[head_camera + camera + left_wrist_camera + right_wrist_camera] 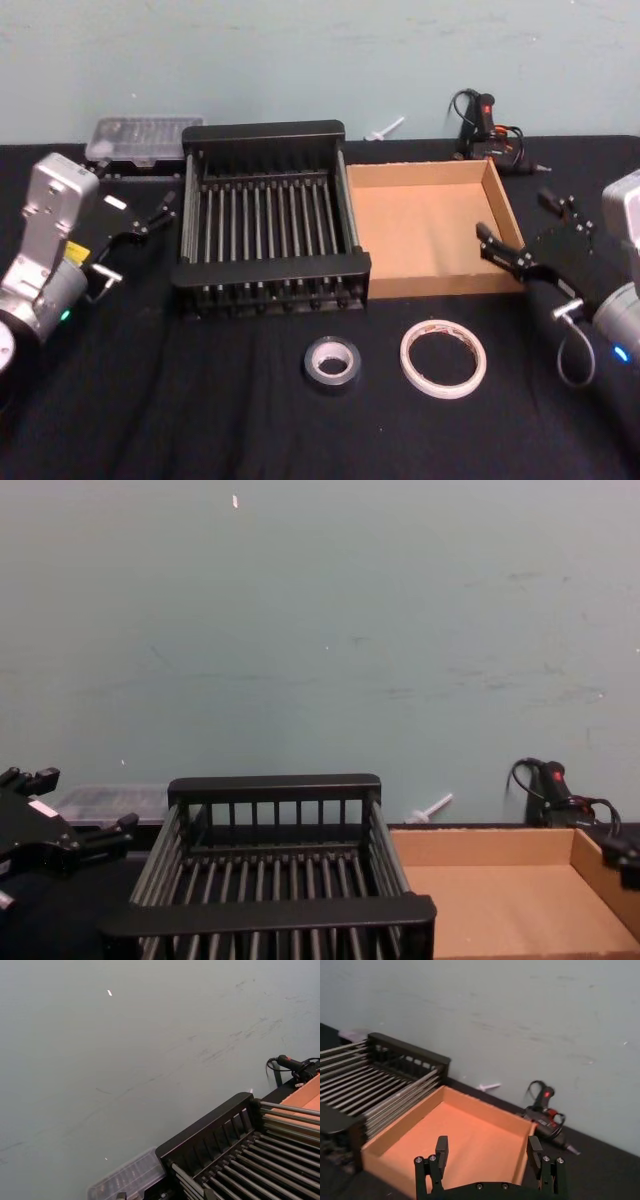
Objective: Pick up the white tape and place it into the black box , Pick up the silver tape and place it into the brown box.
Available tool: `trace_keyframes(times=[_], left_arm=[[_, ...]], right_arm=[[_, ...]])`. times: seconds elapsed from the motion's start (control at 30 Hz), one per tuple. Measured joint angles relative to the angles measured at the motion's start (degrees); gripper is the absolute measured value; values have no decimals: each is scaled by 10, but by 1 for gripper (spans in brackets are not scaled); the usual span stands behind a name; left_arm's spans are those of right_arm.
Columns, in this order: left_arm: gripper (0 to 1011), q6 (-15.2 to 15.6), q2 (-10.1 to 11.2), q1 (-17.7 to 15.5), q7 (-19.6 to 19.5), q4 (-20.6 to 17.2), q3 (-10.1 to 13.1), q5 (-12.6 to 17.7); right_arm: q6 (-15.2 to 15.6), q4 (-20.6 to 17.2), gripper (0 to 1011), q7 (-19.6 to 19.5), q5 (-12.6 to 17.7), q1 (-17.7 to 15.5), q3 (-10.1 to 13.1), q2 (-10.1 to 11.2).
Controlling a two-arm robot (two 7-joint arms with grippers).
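A black-clothed table (150, 400) carries everything. The black box (268, 143), a slatted crate, stands toward the far side with nothing in it. The brown box (430, 225), a shallow cardboard tray, sits touching the crate's right side, and its floor is bare too.

The left tool (140, 212) hangs just left of the crate with its fingers spread wide and nothing between them. The right tool (530, 235) hovers at the tray's right wall, fingers wide apart and holding nothing.

A clear plastic case (140, 140) lies behind the crate's left corner, and a black and red hand tool with a cord (483, 122) lies behind the tray.

The white tape (443, 358) lies flat on the cloth in front of the tray. The silver tape (332, 362) lies flat just to its left, apart from it, in front of the crate's right corner.
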Motion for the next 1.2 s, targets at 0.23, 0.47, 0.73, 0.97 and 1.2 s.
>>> trace_keyframes(times=[0.23, 0.47, 0.73, 0.97, 1.2], left_arm=[[1001, 0, 0, 0, 0, 0, 0, 0], [1001, 0, 0, 0, 0, 0, 0, 0], [1001, 0, 0, 0, 0, 0, 0, 0], [1001, 0, 0, 0, 0, 0, 0, 0], [1001, 0, 0, 0, 0, 0, 0, 0]], right_arm=[[40, -45, 1000, 10, 16, -41, 9, 4], [86, -74, 1000, 15, 25, -71, 16, 6], [135, -88, 1000, 21, 29, -91, 22, 5], [187, -97, 1000, 32, 31, -99, 25, 6], [213, -96, 1000, 41, 28, -99, 25, 0]])
